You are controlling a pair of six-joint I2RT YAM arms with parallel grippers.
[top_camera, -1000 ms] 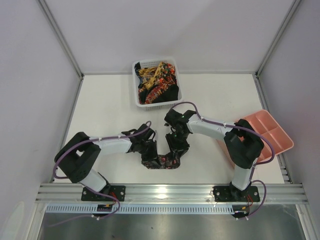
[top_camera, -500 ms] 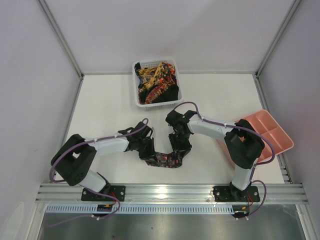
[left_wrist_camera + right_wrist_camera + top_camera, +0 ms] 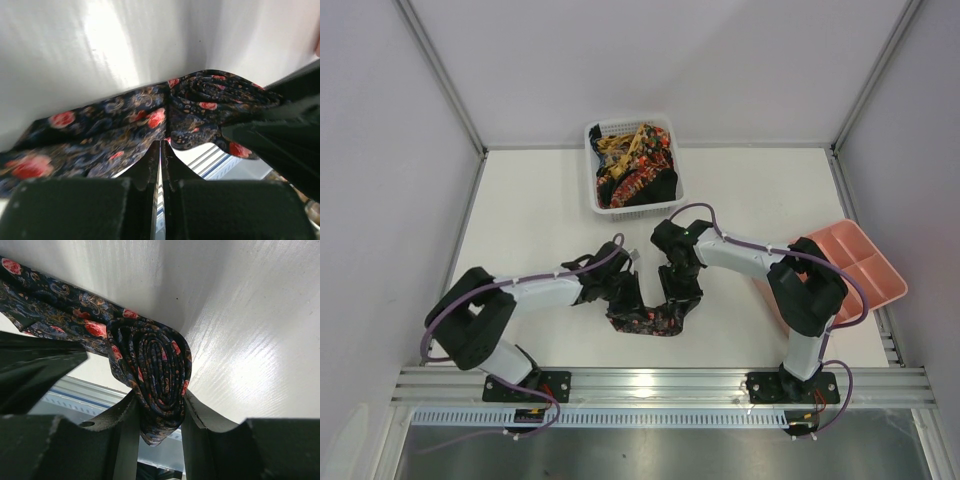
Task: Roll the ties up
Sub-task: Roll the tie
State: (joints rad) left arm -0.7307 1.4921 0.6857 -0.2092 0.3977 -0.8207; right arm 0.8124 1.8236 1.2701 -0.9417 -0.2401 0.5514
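White tabletop (image 3: 520, 220) carries, at its far middle, a mesh basket (image 3: 592, 175) heaped with ties (image 3: 635, 165) not yet rolled, so most of the task looks left to do. On the near side one dark rose-patterned tie (image 3: 650, 320) lies between the arms, partly wound. The right gripper (image 3: 159, 410) clamps its tight coil (image 3: 160, 370), while the left gripper (image 3: 161, 150), fingers pressed together, is over the unrolled flat tail.
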